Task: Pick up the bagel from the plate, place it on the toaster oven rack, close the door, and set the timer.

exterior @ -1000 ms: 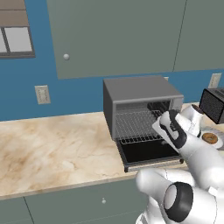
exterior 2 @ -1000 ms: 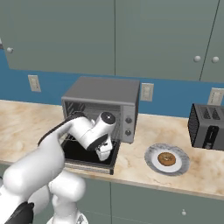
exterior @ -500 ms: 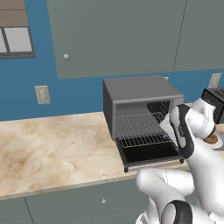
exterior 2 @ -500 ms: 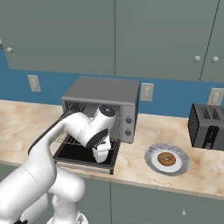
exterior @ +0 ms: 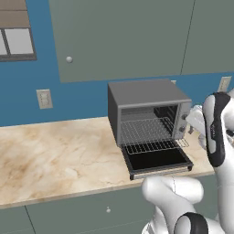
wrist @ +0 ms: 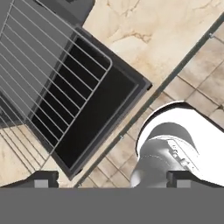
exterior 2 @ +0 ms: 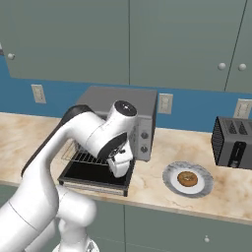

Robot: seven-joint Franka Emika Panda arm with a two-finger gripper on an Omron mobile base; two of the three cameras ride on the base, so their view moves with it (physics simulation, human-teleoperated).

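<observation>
Marble-look counter [exterior: 55, 155], blue wall [exterior: 82, 98], grey-green cabinets [exterior 2: 123, 39], toaster oven [exterior: 146, 109] door [exterior: 157, 160] down, hand [wrist: 111, 179] spread, empty

A beige marbled counter [exterior: 55, 155] runs along a blue wall [exterior: 77, 98] under grey-green upper cabinets [exterior 2: 128, 39] with small round knobs, and grey-green lower cabinet fronts [exterior: 68, 215] sit beneath its edge. A black toaster [exterior 2: 233, 142] with two top slots stands on the counter at the far right, close to the wall, and pale outlets [exterior 2: 165, 103] are set into the wall, with another [exterior: 44, 98] further left. A window [exterior: 17, 36] with a dark frame shows at the upper left, and a tan tiled floor [wrist: 205, 74] lies below the counter edge.
</observation>
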